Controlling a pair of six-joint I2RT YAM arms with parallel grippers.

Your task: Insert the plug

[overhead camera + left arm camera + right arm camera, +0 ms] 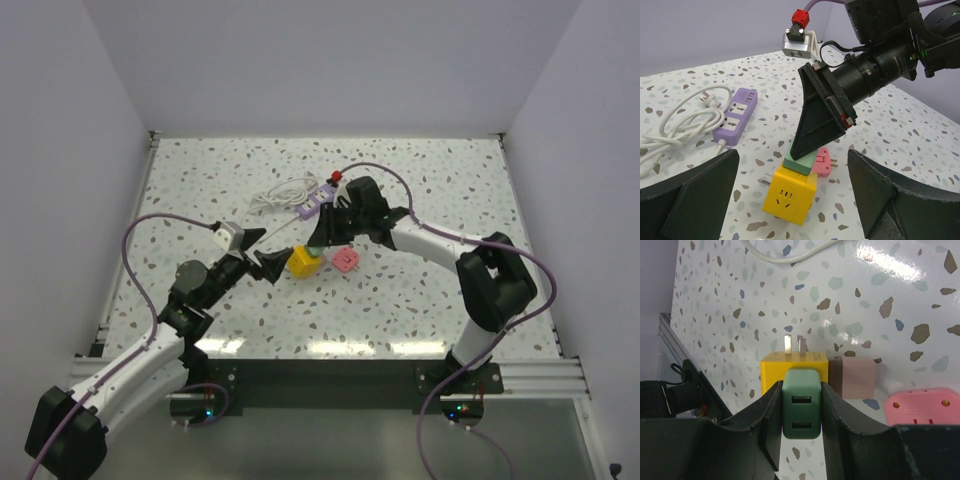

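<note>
We show one small green rectangular plug, pinched in the right tool and resting on top of one yellow plastic socket cube mid-bench. One pink plastic adapter lies just beside the cube. One purple power strip with a coiled white cord lies nearby. The left tool is spread. Three plain pale walls enclose the white speckled bench.
</note>
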